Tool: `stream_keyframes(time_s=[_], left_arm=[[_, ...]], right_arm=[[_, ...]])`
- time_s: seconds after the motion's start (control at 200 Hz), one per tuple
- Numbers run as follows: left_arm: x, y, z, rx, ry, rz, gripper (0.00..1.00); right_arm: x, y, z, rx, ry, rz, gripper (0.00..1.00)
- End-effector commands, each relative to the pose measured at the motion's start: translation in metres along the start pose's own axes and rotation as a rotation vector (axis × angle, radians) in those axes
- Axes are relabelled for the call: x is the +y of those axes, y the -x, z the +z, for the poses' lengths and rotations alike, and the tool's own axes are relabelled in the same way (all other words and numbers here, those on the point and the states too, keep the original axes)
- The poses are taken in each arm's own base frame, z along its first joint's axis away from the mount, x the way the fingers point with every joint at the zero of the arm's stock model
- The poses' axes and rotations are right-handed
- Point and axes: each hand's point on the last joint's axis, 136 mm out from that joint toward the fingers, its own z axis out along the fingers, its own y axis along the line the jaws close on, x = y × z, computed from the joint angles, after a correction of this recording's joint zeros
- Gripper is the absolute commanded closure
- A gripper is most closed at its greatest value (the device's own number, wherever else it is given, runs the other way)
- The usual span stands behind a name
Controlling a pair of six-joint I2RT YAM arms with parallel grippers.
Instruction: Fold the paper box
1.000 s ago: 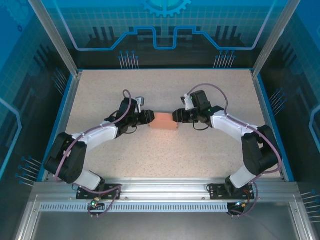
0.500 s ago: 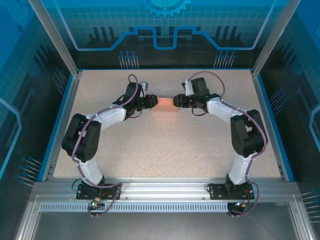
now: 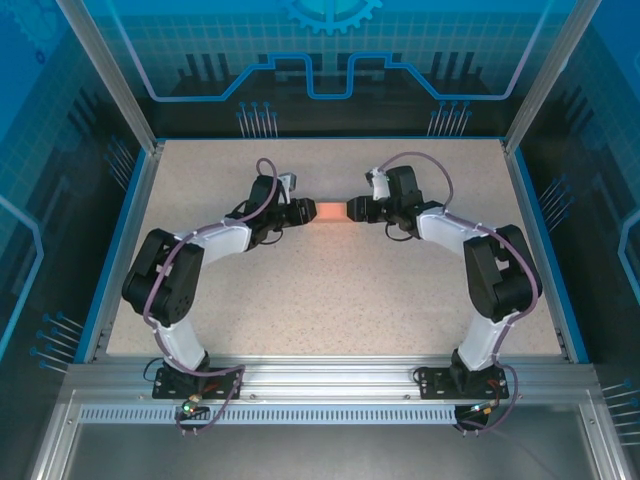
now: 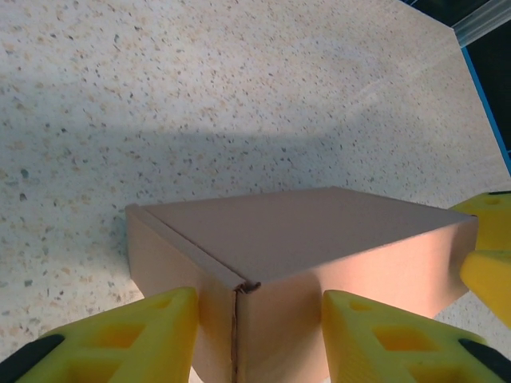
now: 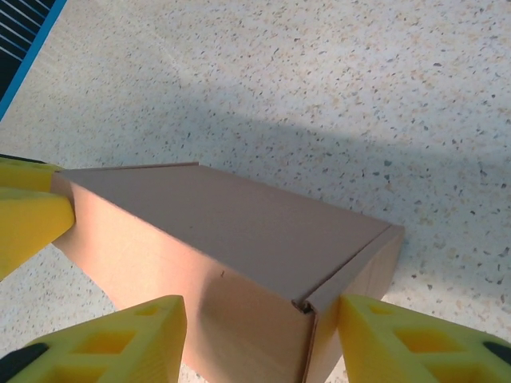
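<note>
between blue walls, speckled table, paper box

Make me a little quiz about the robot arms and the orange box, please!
1. True or false: the salmon-orange card box sits between the left gripper and the right gripper.
2. The box is: A) a flat cut-out, B) a closed rectangular box, C) torn in half.
3. What colour are the gripper fingers?
Key: 1 true; 2 B; 3 yellow.
</note>
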Motion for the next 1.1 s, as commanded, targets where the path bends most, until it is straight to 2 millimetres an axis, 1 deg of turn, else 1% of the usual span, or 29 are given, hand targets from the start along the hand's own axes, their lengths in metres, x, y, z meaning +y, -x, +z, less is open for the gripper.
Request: stream_keyframes(time_s=[0.0, 0.09, 0.205, 0.355, 0.525, 0.66, 0.725, 0.81, 0.971, 1.096], left_arm=[[-0.031, -0.033, -0.002, 0.087, -0.119, 0.000, 0.54], [-0.032, -0.041, -0.004, 0.098, -0.124, 0.000, 0.53], [-0.028, -0.054, -0.003, 0.123, -0.115, -0.007, 0.52], [-0.015, -0.071, 0.003, 0.152, -0.093, -0.026, 0.52], [-0.004, -0.081, 0.008, 0.169, -0.067, -0.035, 0.51], [0.000, -0.081, 0.005, 0.164, -0.042, -0.016, 0.47], [0.001, -0.079, 0.002, 0.153, -0.031, -0.001, 0.45], [0.002, -0.074, -0.004, 0.141, -0.013, 0.024, 0.43], [0.001, -0.065, -0.019, 0.103, 0.014, 0.086, 0.37], [0.002, -0.055, -0.035, 0.058, 0.049, 0.130, 0.34]], right_arm=[[0.030, -0.018, -0.001, 0.035, 0.108, -0.028, 0.45], [0.029, -0.027, -0.002, 0.050, 0.111, -0.024, 0.44], [0.024, -0.040, -0.001, 0.075, 0.099, -0.015, 0.43], [0.009, -0.063, 0.005, 0.136, 0.044, 0.018, 0.41], [-0.011, -0.082, 0.008, 0.201, -0.031, 0.054, 0.37], [-0.017, -0.083, 0.000, 0.201, -0.066, 0.047, 0.33], [-0.020, -0.079, -0.006, 0.194, -0.098, 0.027, 0.31], [-0.019, -0.072, -0.017, 0.176, -0.121, -0.006, 0.29], [-0.015, -0.059, -0.041, 0.129, -0.164, -0.066, 0.27], [-0.015, -0.047, -0.065, 0.088, -0.226, -0.123, 0.26]])
